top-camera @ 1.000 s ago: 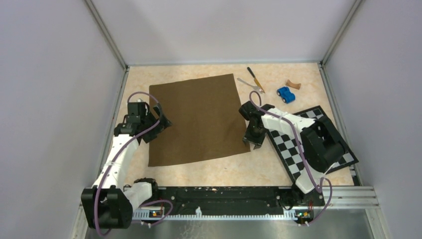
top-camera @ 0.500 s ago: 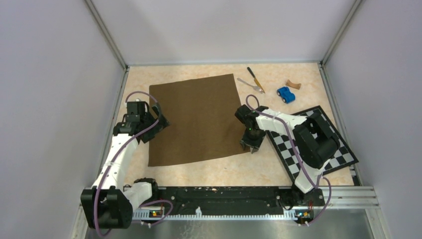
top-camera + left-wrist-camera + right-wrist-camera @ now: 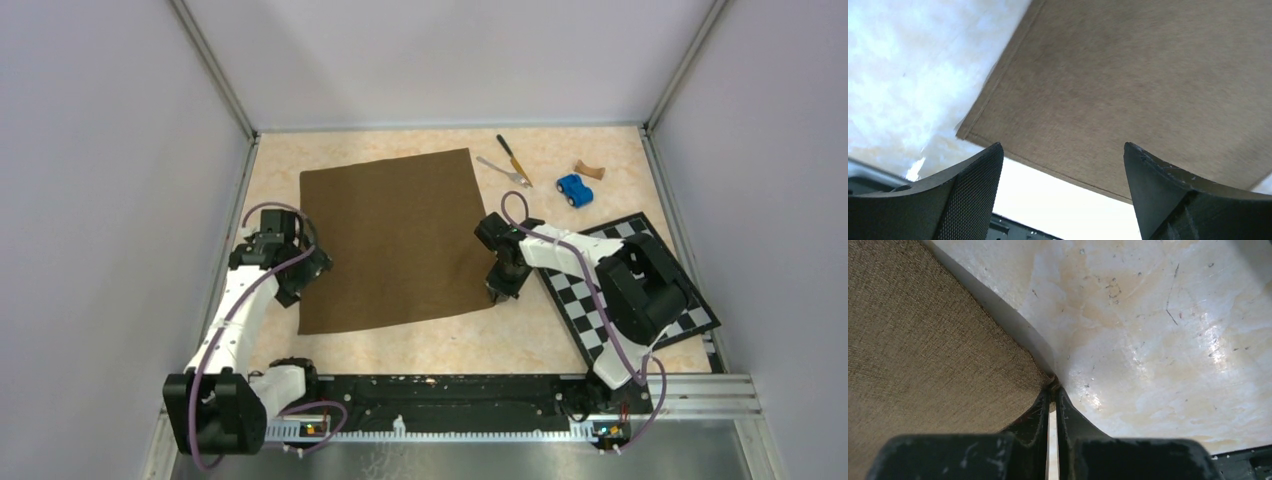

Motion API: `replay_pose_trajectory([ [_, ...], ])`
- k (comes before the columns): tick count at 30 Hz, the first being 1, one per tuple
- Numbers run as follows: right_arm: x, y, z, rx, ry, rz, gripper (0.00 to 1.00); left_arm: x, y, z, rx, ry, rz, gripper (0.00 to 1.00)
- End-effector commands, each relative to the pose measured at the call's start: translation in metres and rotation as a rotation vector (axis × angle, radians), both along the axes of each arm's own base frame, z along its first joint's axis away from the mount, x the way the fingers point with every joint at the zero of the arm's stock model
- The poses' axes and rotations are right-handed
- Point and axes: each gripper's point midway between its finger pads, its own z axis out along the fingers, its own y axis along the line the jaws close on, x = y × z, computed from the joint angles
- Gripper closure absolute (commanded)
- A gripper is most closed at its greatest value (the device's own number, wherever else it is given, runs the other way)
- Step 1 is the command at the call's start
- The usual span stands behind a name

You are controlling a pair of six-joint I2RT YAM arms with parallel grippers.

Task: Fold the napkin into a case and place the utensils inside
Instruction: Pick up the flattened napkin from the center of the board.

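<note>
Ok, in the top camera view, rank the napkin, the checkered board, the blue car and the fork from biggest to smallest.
1. napkin
2. checkered board, though partly covered
3. blue car and fork: unsure, since the fork is longer but much thinner.

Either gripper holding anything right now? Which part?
Right gripper pinches the dark brown square cloth napkin by its near right corner. Left gripper is open, holding nothing.

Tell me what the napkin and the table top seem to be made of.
The napkin looks like woven cloth, matte brown: coarse weave and a stitched hem show in the right wrist view. The table top looks hard and glossy, marble-patterned, perhaps laminate or stone: it reflects light and bears fine scratches.
</note>
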Motion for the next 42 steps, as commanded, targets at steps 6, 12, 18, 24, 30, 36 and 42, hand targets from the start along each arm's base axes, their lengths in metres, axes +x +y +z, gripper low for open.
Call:
replay_pose_trajectory([
  [6, 0.022, 0.013, -0.008, 0.088, -0.157, -0.051, 1.00, -0.080, 0.026, -0.059, 0.084, 0.412, 0.418, 0.30],
  [12, 0.022, 0.015, -0.012, 0.135, -0.164, -0.021, 1.00, -0.087, 0.043, -0.068, 0.132, 0.439, 0.546, 0.41],
  [18, 0.020, 0.019, -0.014, 0.192, -0.141, 0.011, 1.00, -0.079, 0.046, -0.079, 0.122, 0.430, 0.548, 0.54],
  [24, 0.020, 0.012, -0.009, 0.197, -0.156, 0.020, 1.00, -0.088, 0.031, -0.101, 0.040, 0.474, 0.565, 0.51],
  [30, 0.020, 0.005, -0.006, 0.209, -0.175, 0.002, 1.00, -0.088, 0.036, -0.107, 0.063, 0.465, 0.586, 0.51],
  [36, 0.018, 0.001, -0.004, 0.206, -0.195, -0.011, 1.00, -0.085, 0.038, -0.104, 0.070, 0.446, 0.558, 0.45],
  [42, 0.019, 0.002, -0.004, 0.214, -0.199, -0.022, 1.00, -0.078, 0.037, -0.093, 0.051, 0.380, 0.549, 0.43],
])
